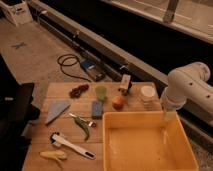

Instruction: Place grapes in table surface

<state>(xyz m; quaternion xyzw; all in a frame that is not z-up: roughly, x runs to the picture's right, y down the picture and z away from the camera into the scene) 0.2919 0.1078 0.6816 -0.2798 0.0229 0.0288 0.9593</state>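
Observation:
The grapes, a small dark reddish-brown cluster, lie on the light tan wooden table surface near its back left edge. My white arm reaches in from the right, above the bin's back corner. My gripper hangs over the bin's back right corner, to the right of the orange fruit and well to the right of the grapes. Between it and the grapes are the white container, the orange fruit and the green cup.
A big yellow bin fills the table's front right. A white container, a blue block, a green chili, a grey wedge, a white-handled tool and a yellow item lie about.

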